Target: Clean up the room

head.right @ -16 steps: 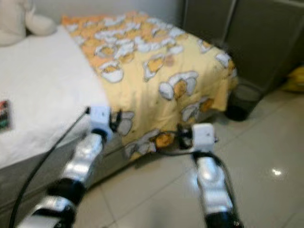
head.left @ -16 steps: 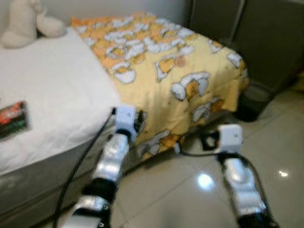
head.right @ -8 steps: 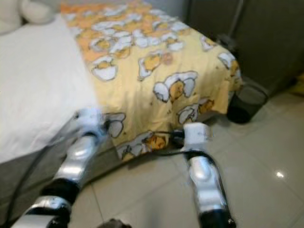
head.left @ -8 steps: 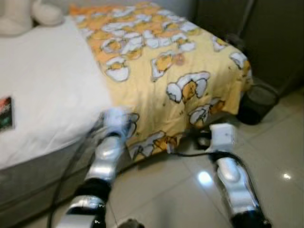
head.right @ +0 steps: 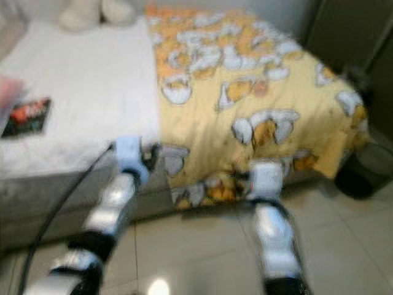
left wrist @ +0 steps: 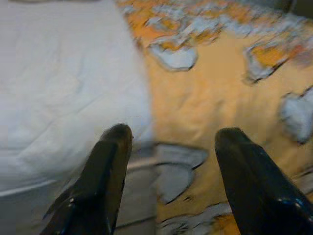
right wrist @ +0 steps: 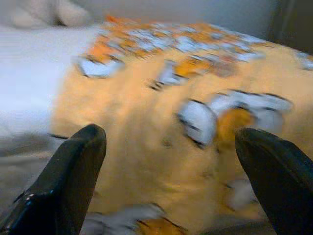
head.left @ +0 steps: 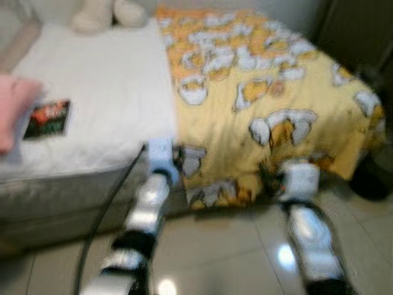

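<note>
Approach step, nothing held. Pink pillow (head.left: 13,110) far left, booklet (head.left: 48,118) beside it on white bed (head.left: 110,104). Left gripper (left wrist: 168,142) and right gripper (right wrist: 171,142), fingers apart, face yellow blanket (head.left: 270,104) centre-right. Next probably: reach bed clutter

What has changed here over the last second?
Mostly the robot's view has swung left along the bed, bringing a pink thing into sight. The yellow blanket, booklet and plush toy lie as before. The left gripper and right gripper stay open, holding nothing.
</note>
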{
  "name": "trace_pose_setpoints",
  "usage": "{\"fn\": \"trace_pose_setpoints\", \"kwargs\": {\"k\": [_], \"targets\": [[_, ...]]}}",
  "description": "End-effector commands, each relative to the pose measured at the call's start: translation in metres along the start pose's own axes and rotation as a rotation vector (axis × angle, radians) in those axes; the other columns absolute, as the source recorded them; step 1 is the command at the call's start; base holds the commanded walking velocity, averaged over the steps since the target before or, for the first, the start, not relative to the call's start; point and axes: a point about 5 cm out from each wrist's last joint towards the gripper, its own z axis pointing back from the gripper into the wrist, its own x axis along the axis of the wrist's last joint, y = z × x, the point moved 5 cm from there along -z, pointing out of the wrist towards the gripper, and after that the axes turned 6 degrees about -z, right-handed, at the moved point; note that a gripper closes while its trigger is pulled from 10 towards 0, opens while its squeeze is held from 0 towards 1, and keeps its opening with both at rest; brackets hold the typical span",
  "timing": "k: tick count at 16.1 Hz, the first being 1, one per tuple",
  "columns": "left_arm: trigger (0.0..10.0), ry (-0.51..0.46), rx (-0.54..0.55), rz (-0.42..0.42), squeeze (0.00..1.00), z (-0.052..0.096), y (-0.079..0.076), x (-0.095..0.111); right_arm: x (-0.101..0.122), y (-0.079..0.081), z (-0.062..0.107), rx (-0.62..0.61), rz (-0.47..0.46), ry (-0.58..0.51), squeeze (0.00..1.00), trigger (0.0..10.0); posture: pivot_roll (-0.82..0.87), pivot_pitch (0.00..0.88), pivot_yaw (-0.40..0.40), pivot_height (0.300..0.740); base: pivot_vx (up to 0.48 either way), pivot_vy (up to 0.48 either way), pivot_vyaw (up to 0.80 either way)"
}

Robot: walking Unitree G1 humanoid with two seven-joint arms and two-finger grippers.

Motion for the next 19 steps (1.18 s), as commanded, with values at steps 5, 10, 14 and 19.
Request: {"fn": "trace_pose_setpoints", "kwargs": {"k": [5, 10, 14, 19], "targets": [[10.0, 0.014, -0.008, -0.008, 0.00, -0.005, -0.008, 0.002, -0.008, -0.009, 0.005, -0.008, 0.022, 0.029, 0.00, 10.0, -0.09, 0.000, 0.039, 0.736, 0.314, -0.358, 0.00], [10.0, 0.031, -0.001, -0.020, 0.00, -0.008, -0.007, 0.001, -0.010, -0.016, 0.007, -0.034, 0.021, 0.036, 0.00, 10.0, -0.09, 0.000, 0.043, 0.736, 0.307, -0.366, 0.67], [10.0, -0.005, -0.003, -0.030, 0.00, -0.009, -0.010, 0.007, -0.010, -0.024, 0.010, -0.061, 0.021, 0.033, 0.00, 10.0, -0.11, 0.000, 0.049, 0.736, 0.300, -0.371, 0.68], [10.0, -0.095, -0.059, -0.056, 0.00, -0.001, -0.006, 0.014, -0.014, -0.040, 0.017, -0.118, 0.006, 0.046, 0.00, 10.0, -0.10, 0.000, 0.052, 0.736, 0.177, -0.226, 0.41]]}}
